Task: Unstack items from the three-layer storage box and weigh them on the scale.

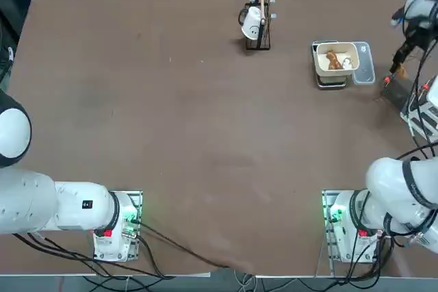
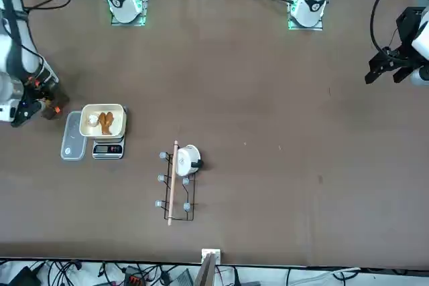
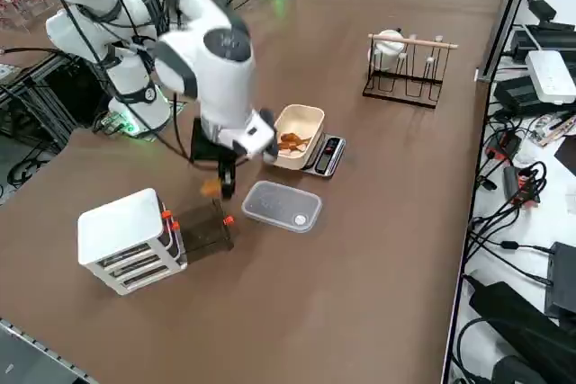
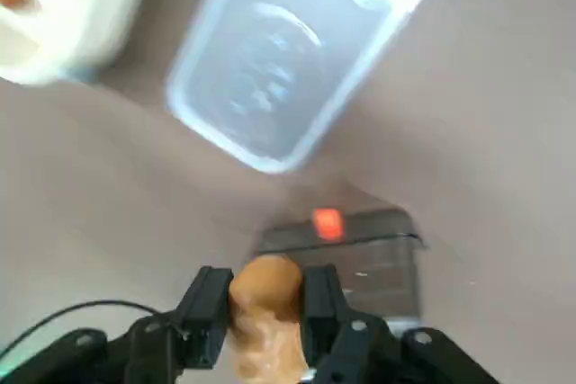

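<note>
The right gripper (image 4: 267, 287) has a tan lumpy piece (image 4: 267, 321) pinched between its fingers, which stand part-way open, pressed on its two sides. It hangs near the pulled-out drawer (image 3: 205, 229) of the box (image 3: 126, 240), which sits towards five o'clock from the grip, twelve being away from the robot's bases. The piece looks bumpy and uneven, so a weak or off-centre squeeze could let it roll out — and an early drop would put it in the drawer or on the table, unweighed. The arm could also nudge the drawer or its red knob (image 4: 328, 224) if it moves off too low. At nine o'clock lies the lid (image 1: 365, 66), flat on the table, right on the way over; dipping early would clip it. Just beyond is the tray (image 3: 301, 119) on the scale (image 2: 108, 149), holding a brown piece (image 1: 333, 60) and a white one (image 1: 347, 63). A crooked release there might knock these, or leave the new one on the rim. The cup stand (image 1: 259, 44), with its cup (image 1: 252, 22), is well apart towards ten o'clock, off that route.
</note>
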{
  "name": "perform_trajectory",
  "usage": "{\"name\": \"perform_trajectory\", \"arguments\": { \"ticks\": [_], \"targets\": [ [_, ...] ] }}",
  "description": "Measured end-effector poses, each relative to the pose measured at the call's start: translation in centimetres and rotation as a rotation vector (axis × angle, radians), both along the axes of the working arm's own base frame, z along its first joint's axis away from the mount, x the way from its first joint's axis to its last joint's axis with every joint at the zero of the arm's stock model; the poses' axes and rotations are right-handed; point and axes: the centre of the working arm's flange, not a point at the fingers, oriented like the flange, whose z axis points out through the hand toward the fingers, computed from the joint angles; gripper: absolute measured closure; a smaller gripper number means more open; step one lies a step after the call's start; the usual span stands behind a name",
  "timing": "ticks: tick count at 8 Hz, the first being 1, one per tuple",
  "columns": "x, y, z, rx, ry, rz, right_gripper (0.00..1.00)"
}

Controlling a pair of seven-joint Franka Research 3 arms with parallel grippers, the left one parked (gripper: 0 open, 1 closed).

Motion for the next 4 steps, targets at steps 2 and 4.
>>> {"name": "perform_trajectory", "arguments": {
  "ticks": [2,4],
  "targets": [
    [1.4,4.1,2.2,0.135,0.021,-0.204,0.56],
    [2.9,9.3,1.1,0.149,0.066,-0.399,0.56]
  ]
}}
